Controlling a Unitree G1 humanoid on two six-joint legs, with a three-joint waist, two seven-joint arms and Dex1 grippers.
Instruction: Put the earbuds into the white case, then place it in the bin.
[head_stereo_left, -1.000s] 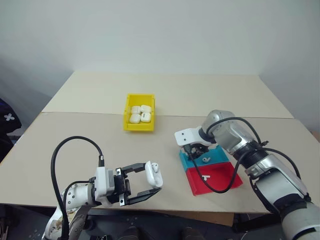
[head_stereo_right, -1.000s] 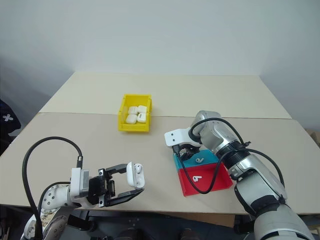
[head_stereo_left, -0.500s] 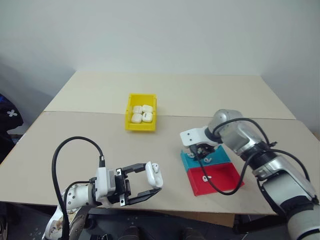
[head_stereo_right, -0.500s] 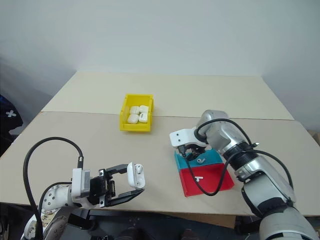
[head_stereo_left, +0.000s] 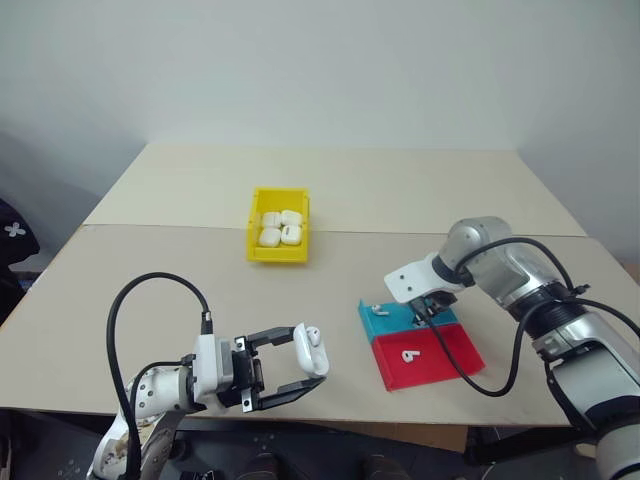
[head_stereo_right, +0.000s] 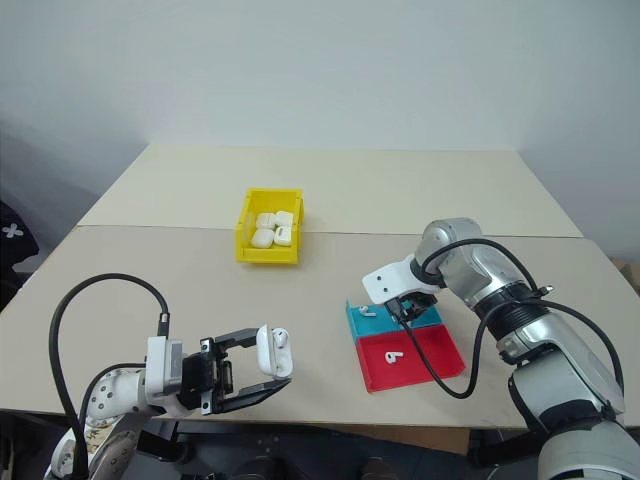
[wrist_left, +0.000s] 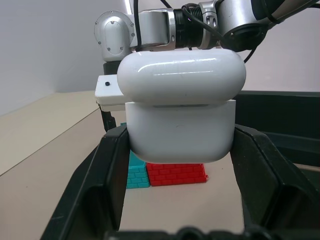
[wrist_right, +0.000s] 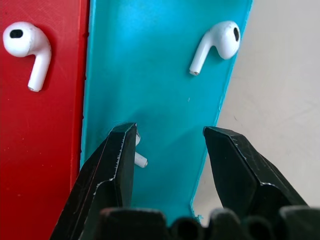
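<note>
Table (head_stereo_left: 150, 290): beige, two boards butted together.

Bin (head_stereo_left: 254, 236): yellow, mid-table toward the far side; four white cases lie inside.

Left gripper (head_stereo_left: 290, 365): near the front edge, fingers clamped on the case (head_stereo_left: 309, 348), held upright between them with its lid flipped up and something white showing inside.

Teal tray (head_stereo_left: 393, 320) and red tray (head_stereo_left: 440, 360): side by side, touching, at the robot's right.

Earbuds: one (wrist_right: 216, 44) lies on the teal tray near its edge, one (wrist_right: 27, 47) on the red tray. A small white stem peeks out beside one finger.

Right gripper (wrist_right: 170, 145): pointing down over the teal tray, fingers apart, empty.
</note>
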